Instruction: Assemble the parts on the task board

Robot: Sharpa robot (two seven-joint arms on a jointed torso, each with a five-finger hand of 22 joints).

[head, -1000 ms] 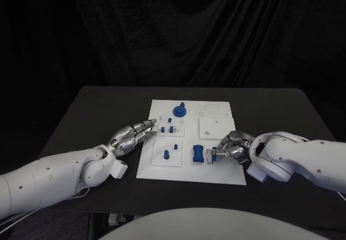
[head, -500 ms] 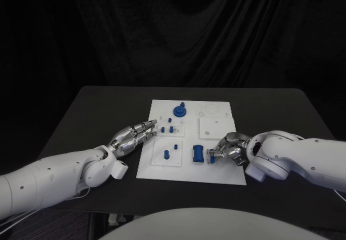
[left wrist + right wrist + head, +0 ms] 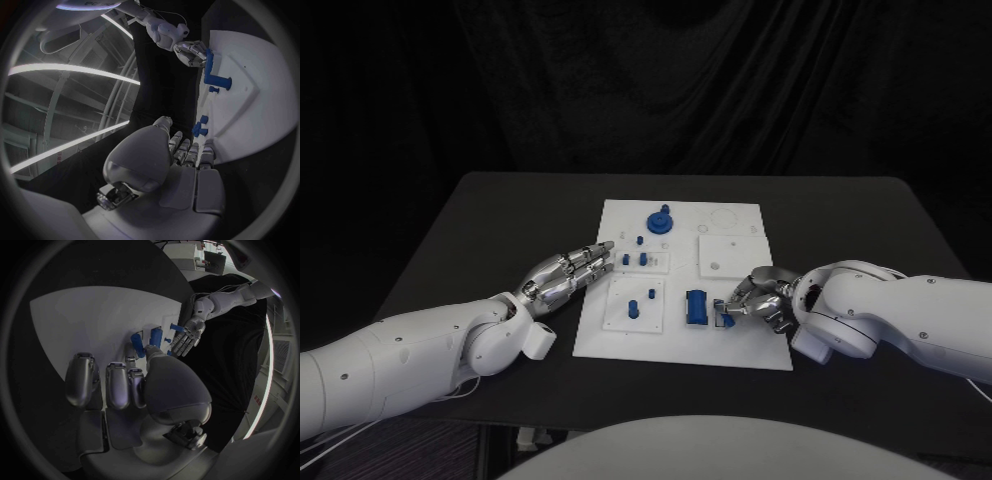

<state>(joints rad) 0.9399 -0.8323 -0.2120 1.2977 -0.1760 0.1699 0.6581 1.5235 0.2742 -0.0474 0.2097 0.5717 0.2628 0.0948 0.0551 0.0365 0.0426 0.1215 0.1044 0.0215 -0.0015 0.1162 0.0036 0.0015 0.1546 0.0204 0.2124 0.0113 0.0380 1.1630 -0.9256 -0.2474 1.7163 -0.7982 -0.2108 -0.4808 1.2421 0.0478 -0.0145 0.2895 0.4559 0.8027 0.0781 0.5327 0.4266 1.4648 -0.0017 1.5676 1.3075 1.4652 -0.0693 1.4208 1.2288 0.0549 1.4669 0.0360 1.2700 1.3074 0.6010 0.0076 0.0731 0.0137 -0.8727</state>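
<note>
The right robot hand [image 3: 750, 300] is closed about a blue part [image 3: 697, 307] (small, stiff, probably light), best pinched at its sides

— Where is there room to pass?
— Over the far right of the task board [image 3: 733, 232], and the bare worktop [image 3: 488, 215] around it.
— And what blocks?
— The right hand [image 3: 750, 300] sits against the tall blue block [image 3: 695, 306]; the left hand [image 3: 567, 272] lies at the board's left edge, near the small pegs [image 3: 633, 259].
</note>
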